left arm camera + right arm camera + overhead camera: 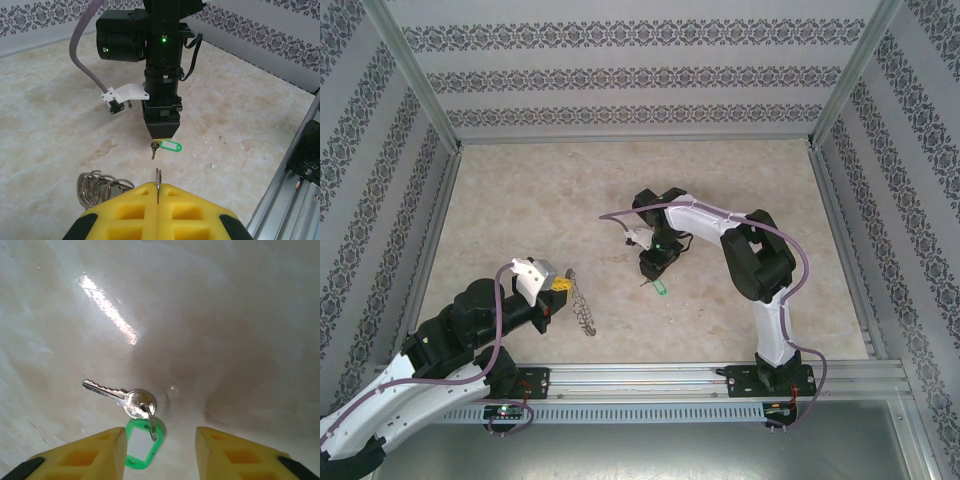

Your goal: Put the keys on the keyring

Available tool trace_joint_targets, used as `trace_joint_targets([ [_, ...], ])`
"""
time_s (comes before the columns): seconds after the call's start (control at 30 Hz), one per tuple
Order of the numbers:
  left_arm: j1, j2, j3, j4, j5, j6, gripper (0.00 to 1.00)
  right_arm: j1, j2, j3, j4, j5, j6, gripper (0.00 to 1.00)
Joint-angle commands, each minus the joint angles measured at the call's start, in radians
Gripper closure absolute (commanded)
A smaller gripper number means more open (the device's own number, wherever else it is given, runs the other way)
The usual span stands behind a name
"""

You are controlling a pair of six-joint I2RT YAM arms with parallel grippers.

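Our left gripper [158, 190] was clamped fully closed, its yellow pads pinching a thin sliver of the keyring [97, 186], whose coiled wire bulged out beside the pads, well above the marbled table [55, 115]. Our right gripper [160, 437] pointed nose-down at the tabletop with its fingers wide apart and nothing in them. The silver key [131, 401] lay flat just ahead of those fingers. Its green tag [141, 446] sat in the gap between them, nearer one finger than the other.

We judged the step in hand to be picking up the key. To do it well, we thought the right gripper should ease forward until the key's round head, not the floppy tag, was centred between the pads. It should then sink until the pads brushed the table and close slowly, because such thin flat metal could skate out sideways. A grip on the head would leave the hole free for threading. Meanwhile the left gripper needed to keep the ring steady and facing the right arm.
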Motion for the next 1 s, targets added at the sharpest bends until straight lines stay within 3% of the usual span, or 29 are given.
trace_joint_targets([
  [0.0,-0.011,-0.014,0.000,0.033,0.010,0.014,1.00,-0.013,0.017,0.014,-0.011,-0.029,-0.014,0.61],
  [0.5,-0.011,-0.014,0.003,0.027,0.000,0.018,1.00,-0.008,0.047,0.020,0.003,-0.069,-0.014,0.76],
  [0.77,-0.011,-0.016,0.001,0.025,-0.002,0.016,1.00,-0.001,0.042,0.026,0.006,-0.070,-0.013,0.78],
  [0.97,-0.011,-0.020,0.004,0.024,-0.005,0.018,1.00,-0.001,0.042,0.022,-0.002,-0.062,-0.018,0.89],
])
